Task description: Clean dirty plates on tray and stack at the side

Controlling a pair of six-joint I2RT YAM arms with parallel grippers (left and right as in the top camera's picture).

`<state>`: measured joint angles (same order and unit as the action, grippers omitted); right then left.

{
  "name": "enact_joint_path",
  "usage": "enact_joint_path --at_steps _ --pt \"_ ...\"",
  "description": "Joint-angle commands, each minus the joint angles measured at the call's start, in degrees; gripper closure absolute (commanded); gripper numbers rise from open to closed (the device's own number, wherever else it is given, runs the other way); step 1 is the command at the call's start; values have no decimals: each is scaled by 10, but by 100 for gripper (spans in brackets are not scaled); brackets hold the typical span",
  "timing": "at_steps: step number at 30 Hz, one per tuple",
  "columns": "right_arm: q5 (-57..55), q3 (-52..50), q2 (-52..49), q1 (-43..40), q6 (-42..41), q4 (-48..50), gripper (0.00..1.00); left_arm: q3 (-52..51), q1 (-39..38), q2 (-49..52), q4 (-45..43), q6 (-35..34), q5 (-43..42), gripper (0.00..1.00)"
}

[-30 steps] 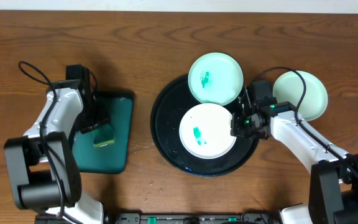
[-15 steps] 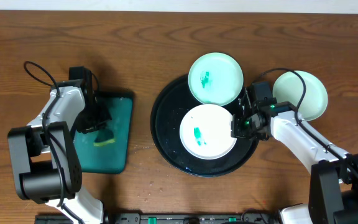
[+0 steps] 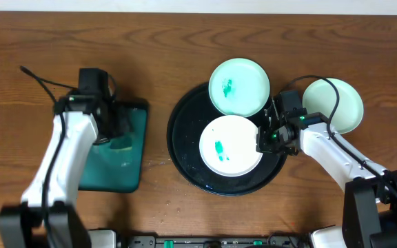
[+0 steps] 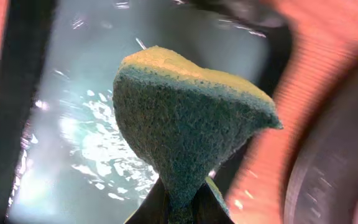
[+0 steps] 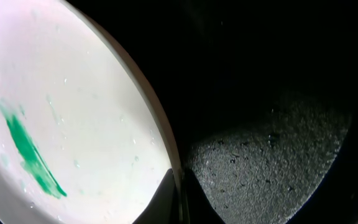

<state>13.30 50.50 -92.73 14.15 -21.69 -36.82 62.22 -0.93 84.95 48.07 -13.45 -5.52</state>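
Left gripper (image 4: 179,200): jaws pinched tight on the lower corner of a sponge (image 4: 185,130), yellow face down and green scouring side toward the wrist camera, held above the wet teal tray (image 3: 116,172). Right gripper (image 5: 176,198): jaws nearly closed, clamping the right rim of the white plate (image 3: 227,146) – one finger above the rim, one below. This plate lies inside the black tray (image 3: 174,138), in its near half, with a teal smear (image 3: 218,148) left of centre. Farther back, a smeared mint-green plate (image 3: 238,86) overlaps the tray's far rim. A second mint-green plate (image 3: 350,110) rests on the table (image 3: 185,34) – outside the tray, to its right.
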Motion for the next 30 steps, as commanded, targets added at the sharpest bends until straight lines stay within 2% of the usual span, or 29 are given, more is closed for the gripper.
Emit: enact_joint_path --at_steps 1,9,20,23,30 --pt "0 -3 -3 5 1 7 99 2 -41 -22 10 -3 -32 93" --pt "1 -5 -5 10 -14 11 99 2 -134 0 -20 -28 -132 93" --pt "6 -8 -84 66 -52 39 99 2 -217 4 -58 -62 -138 93" --pt "18 -8 -122 86 -62 64 99 2 -239 16 -88 -79 -160 93" --pt "18 -7 -127 92 -66 68 99 2 -276 92 -188 -127 -200 93"
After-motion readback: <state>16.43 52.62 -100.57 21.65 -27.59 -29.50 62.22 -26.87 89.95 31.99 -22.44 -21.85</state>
